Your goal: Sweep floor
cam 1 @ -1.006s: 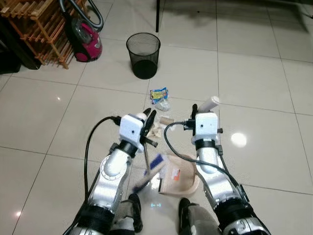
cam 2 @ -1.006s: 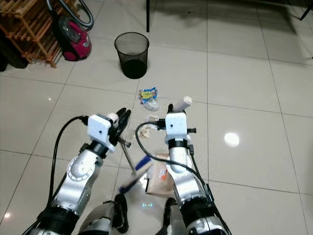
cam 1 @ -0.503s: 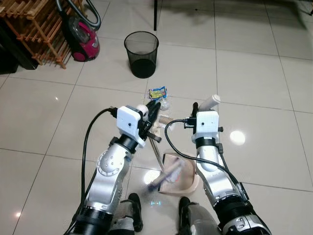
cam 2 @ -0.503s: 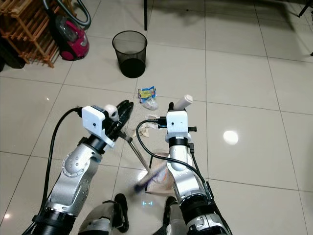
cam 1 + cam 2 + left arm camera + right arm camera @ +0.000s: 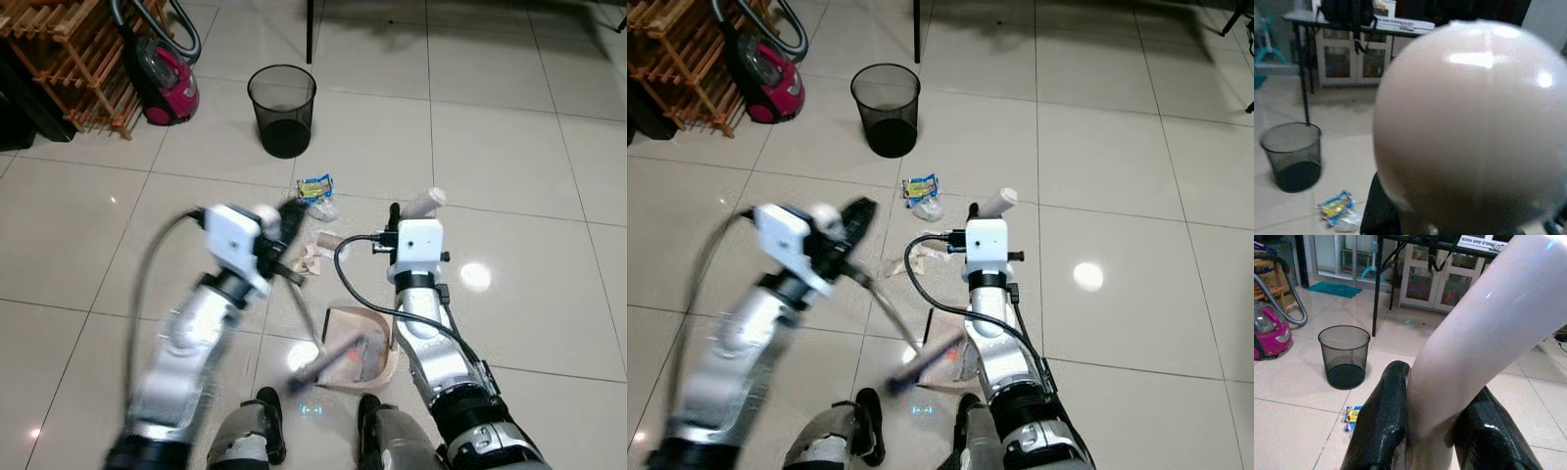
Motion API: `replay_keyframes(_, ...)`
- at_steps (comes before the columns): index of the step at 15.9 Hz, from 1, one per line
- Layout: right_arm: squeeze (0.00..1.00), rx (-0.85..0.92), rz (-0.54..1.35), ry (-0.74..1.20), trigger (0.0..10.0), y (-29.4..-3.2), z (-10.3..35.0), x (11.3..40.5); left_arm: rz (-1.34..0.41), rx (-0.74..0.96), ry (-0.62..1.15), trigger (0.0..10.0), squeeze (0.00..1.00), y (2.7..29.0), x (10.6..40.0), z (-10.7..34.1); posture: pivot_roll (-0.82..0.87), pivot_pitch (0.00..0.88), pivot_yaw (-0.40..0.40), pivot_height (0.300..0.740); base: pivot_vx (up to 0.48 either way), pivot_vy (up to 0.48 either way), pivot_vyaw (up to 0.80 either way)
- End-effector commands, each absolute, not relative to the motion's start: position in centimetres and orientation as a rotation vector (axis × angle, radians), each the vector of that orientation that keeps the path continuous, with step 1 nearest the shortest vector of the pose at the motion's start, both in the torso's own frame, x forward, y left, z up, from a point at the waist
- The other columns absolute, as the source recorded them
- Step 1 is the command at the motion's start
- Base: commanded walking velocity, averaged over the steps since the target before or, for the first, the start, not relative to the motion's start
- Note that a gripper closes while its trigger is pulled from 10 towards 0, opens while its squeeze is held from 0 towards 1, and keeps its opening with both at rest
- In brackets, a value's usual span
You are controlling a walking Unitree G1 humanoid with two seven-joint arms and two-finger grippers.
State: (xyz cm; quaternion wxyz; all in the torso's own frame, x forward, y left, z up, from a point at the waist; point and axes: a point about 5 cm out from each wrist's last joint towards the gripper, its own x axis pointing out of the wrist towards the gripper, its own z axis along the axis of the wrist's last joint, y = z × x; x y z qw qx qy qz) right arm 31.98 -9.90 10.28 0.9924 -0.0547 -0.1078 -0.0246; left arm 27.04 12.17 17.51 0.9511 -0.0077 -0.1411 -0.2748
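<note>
My left gripper (image 5: pixel 283 223), blurred by motion, is shut on a hand brush with a thin metal stem (image 5: pixel 304 308) and a beige knob (image 5: pixel 1474 122) at its end. The brush's blue head (image 5: pixel 328 359) lies at the mouth of a beige dustpan (image 5: pixel 389 367) on the tiles between my feet. My right gripper (image 5: pixel 1435 431) is shut on the dustpan's white handle (image 5: pixel 1469 342). Crumpled paper scraps (image 5: pixel 313 255) lie just ahead of the pan. A blue and yellow wrapper (image 5: pixel 315 186) lies farther on.
A black mesh bin (image 5: pixel 282 110) stands ahead on the tiled floor. A pink vacuum cleaner (image 5: pixel 167 73) and a wooden rack (image 5: pixel 69 49) are at the far left. A black table leg (image 5: pixel 310 29) rises behind the bin. Open tiles lie to the right.
My left arm has swung to the left and is now blurred. The brush head has slid right, from beside the dustpan to its mouth. The right arm and dustpan have held still.
</note>
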Motion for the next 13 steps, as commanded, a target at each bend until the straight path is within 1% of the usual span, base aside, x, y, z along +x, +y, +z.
replay_keyframes(1,0.0,-0.094,-0.064,-0.172,10.0,-10.5,9.3,31.7,-0.574,-0.017,-0.343,10.0,0.0,12.8,26.4,19.3,0.05,0.213,0.023,0.74,0.0,0.0,0.0)
replay_keyframes(5,0.0,-0.083,-0.082,-0.18,10.0,-11.5,9.5,31.9,-0.574,0.007,-0.39,10.0,0.0,14.7,26.3,22.4,0.06,0.179,0.025,0.74,0.0,0.0,0.0)
replay_keyframes(6,0.0,-0.064,-0.102,-0.184,10.0,-11.9,9.9,31.9,-0.541,0.035,-0.418,10.0,0.0,15.5,26.6,23.5,0.06,0.168,0.026,0.74,0.0,0.0,0.0)
replay_keyframes(7,0.0,-0.047,-0.132,-0.204,10.0,-12.7,10.8,32.0,-0.466,0.086,-0.432,10.0,0.0,16.3,26.9,24.2,0.06,0.163,0.027,0.74,0.0,0.0,0.0)
replay_keyframes(8,0.0,-0.042,-0.142,-0.212,10.0,-12.9,11.2,32.0,-0.438,0.101,-0.425,10.0,0.0,16.6,27.1,24.3,0.06,0.16,0.029,0.74,0.0,0.0,0.0)
replay_keyframes(10,0.0,0.012,-0.214,-0.252,10.0,-15.0,13.6,31.9,-0.353,0.171,-0.333,10.0,0.0,17.6,27.5,23.3,0.05,0.153,0.04,0.74,0.0,0.0,0.0)
replay_keyframes(13,0.0,0.028,-0.253,-0.342,10.0,-17.2,18.2,31.4,-0.279,0.208,-0.283,10.0,0.0,17.9,27.4,22.0,0.03,0.145,0.053,0.74,0.0,0.0,0.0)
